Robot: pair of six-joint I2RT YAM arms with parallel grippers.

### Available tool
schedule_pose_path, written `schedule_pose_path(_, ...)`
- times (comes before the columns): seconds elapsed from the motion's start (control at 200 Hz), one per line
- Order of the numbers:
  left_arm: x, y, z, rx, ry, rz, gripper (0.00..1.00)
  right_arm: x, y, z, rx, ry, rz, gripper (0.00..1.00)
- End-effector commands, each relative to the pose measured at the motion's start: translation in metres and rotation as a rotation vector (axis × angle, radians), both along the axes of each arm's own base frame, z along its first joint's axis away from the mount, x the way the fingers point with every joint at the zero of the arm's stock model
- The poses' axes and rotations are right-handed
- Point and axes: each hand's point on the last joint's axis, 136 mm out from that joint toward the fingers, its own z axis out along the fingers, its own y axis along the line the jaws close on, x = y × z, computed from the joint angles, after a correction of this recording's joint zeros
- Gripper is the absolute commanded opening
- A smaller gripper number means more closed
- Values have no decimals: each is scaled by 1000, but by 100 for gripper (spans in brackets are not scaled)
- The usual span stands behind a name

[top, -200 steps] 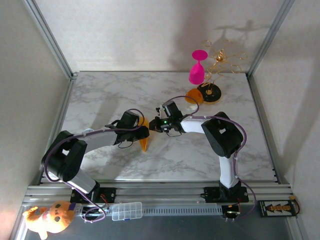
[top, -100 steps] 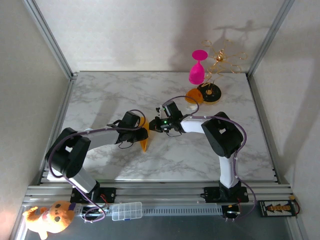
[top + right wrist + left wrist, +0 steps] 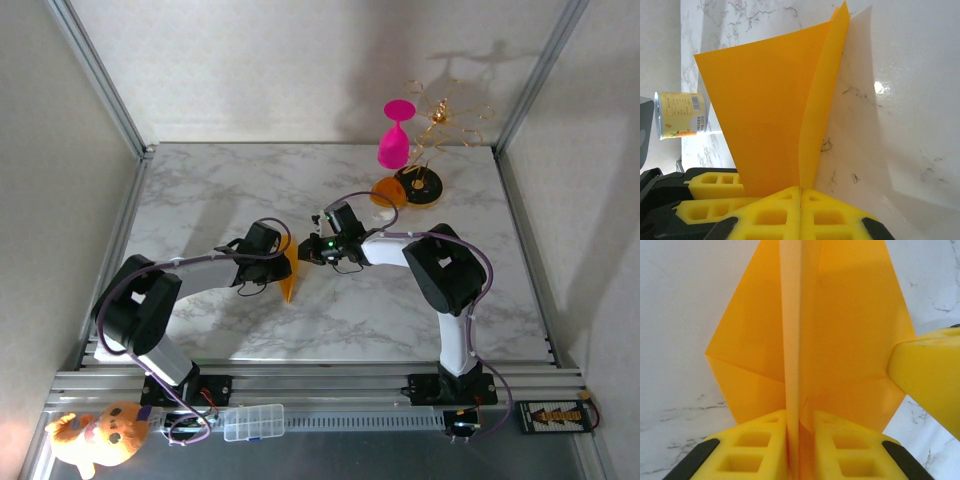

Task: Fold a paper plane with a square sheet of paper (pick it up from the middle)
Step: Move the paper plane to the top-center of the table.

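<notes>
The square sheet of paper (image 3: 289, 288) is a creased, pointed yellow-orange shape standing on edge on the marble table between the two arms. My left gripper (image 3: 281, 262) is part open around its raised centre fold (image 3: 792, 315), with a yellow pad on each side (image 3: 800, 416). From the other side my right gripper (image 3: 306, 252) is shut on the paper's edge (image 3: 765, 100), pads together at the bottom of the right wrist view (image 3: 801, 192). One right finger (image 3: 932, 382) shows in the left wrist view. The paper's flaps spread to both sides of the fold.
At the back right stand a pink goblet (image 3: 396, 135), a gold wire ornament (image 3: 445, 115), an orange-and-black disc (image 3: 420, 186) and a small white cup with an orange top (image 3: 383, 192) (image 3: 680, 116). A plush toy (image 3: 100, 437) and a clear box (image 3: 253, 421) lie beyond the front rail.
The left jaws have closed in around the paper's centre fold, and the left arm's elbow has shifted a little. The right gripper and the paper stay where they were.
</notes>
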Motion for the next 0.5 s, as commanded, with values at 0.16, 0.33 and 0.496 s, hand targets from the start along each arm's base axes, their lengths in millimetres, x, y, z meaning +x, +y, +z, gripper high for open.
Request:
schedule_pose_path(0.16, 6, 4, 1, 37, 7, 46, 15, 2, 2, 5, 7, -10, 3, 7)
schedule_pose_path(0.33, 6, 2, -2, 24, 26, 49, 9, 3, 3, 6, 11, -11, 4, 7)
schedule_pose_path(0.496, 3, -1, -3, 12, 37, 31, 14, 3, 3, 5, 10, -10, 4, 7)
